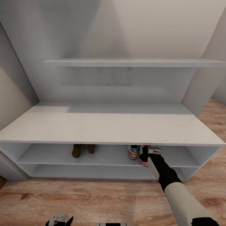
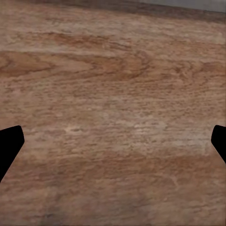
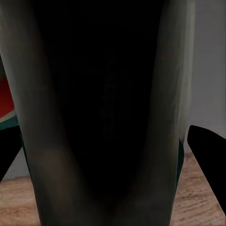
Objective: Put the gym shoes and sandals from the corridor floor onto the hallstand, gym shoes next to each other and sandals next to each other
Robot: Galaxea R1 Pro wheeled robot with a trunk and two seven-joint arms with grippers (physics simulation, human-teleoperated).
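The light-grey hallstand (image 1: 106, 127) stands in front of me on the corridor floor (image 1: 94, 197). Two brown sandals (image 1: 83, 150) sit side by side on its upper shelf, left of the middle. One gym shoe (image 1: 133, 151) rests on the same shelf further right. Just right of it, at the shelf's front edge, is the second gym shoe (image 1: 144, 162), and my right gripper (image 1: 150, 154) holds it. In the right wrist view, that shoe's dark opening (image 3: 108, 113) sits between the fingers (image 3: 207, 155), which touch its sides. My left gripper (image 2: 113, 146) hangs open over bare floor.
A grey wall shelf (image 1: 135, 62) runs above the hallstand's flat top. The lower shelf tier (image 1: 94, 172) is bare. Wall panels close in at the left (image 1: 12, 94) and right (image 1: 201, 94). Wood floor stretches in front of the unit.
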